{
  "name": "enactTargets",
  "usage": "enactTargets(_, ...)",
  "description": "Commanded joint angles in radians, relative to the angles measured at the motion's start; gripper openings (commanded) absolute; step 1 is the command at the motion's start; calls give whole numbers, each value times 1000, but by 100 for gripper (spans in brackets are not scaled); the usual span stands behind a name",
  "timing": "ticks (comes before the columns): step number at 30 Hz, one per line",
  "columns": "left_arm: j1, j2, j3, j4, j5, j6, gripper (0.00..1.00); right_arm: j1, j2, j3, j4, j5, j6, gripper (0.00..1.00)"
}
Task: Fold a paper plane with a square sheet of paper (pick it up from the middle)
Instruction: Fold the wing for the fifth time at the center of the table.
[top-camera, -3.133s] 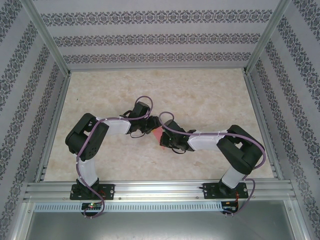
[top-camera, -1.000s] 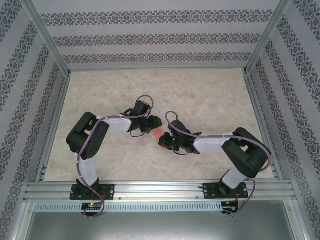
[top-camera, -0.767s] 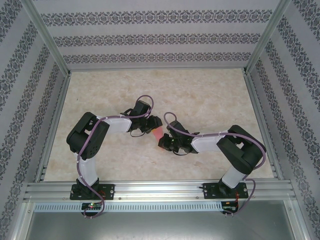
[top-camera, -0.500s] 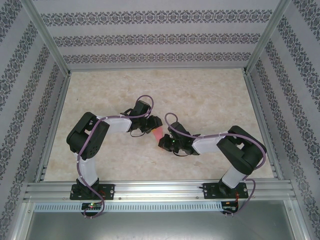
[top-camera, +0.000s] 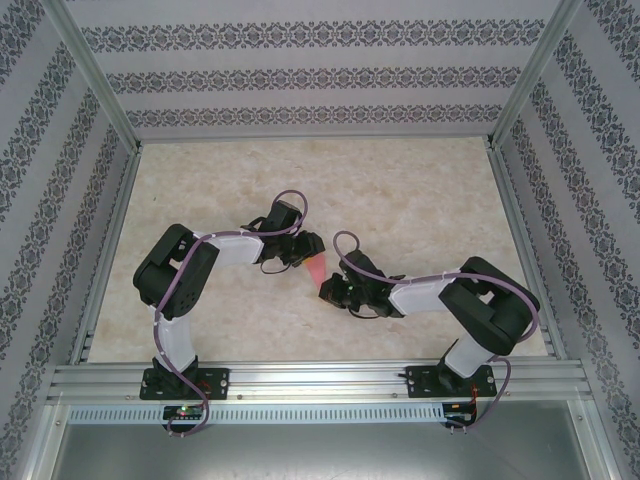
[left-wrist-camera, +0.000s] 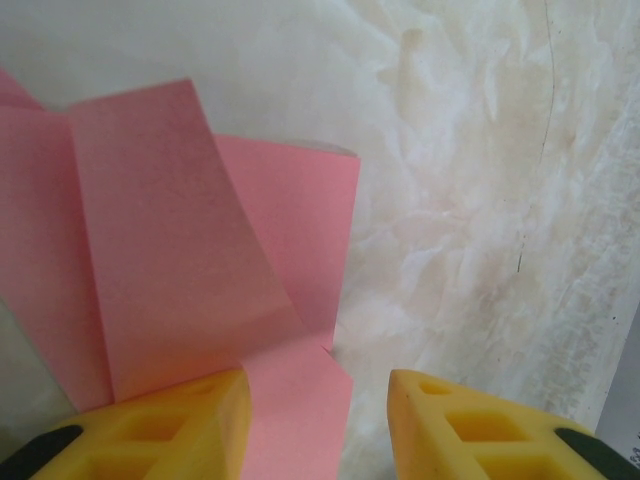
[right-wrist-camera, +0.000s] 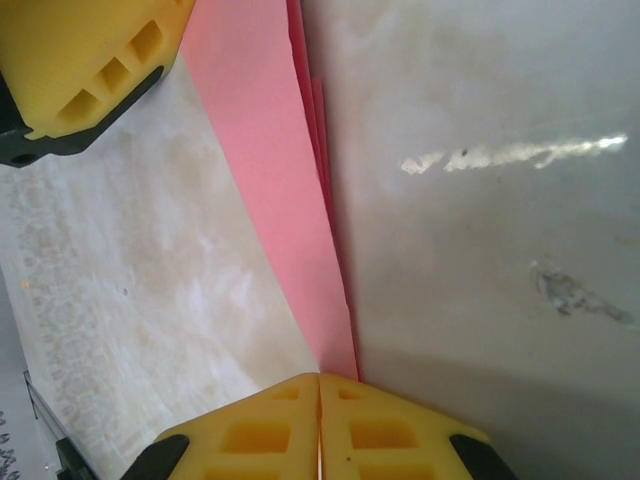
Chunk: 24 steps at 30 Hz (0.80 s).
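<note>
Your left gripper (left-wrist-camera: 318, 395) stands half open, unmoved. The folded pink paper (left-wrist-camera: 160, 240) sits mid-table against one pad. Your right gripper (right-wrist-camera: 320, 382), pinched shut on the paper's edge, has drawn back slightly (probably tightening the crease).

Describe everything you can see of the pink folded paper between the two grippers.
The thin, matte pink-red paper is partly folded. Overlapping flaps meet at sharp creases, and stacked edges show in the right wrist view. It sits between the two grippers. The right gripper is shut on its narrow end. The left gripper is open, with the paper's lower corner reaching between its yellow fingers.
</note>
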Motion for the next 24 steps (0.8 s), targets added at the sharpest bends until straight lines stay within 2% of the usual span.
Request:
enactTargets(1, 10, 82, -28, -133, -62, 38, 44, 30, 3, -47, -185, -24, 12, 8)
enactTargets(7, 10, 80, -32, -129, -59, 38, 44, 31, -71, -29, -244, 1, -9, 8)
enactTargets(13, 10, 78, -34, -126, -52, 39, 44, 18, -139, 116, -283, 44, -68, 10)
enactTargets(19, 9, 78, -33, -123, -45, 37, 44, -8, -36, 209, -217, 48, -73, 10)
enactTargets(24, 10, 75, -28, -124, -40, 37, 44, -25, 75, 188, -125, 65, -18, 9)
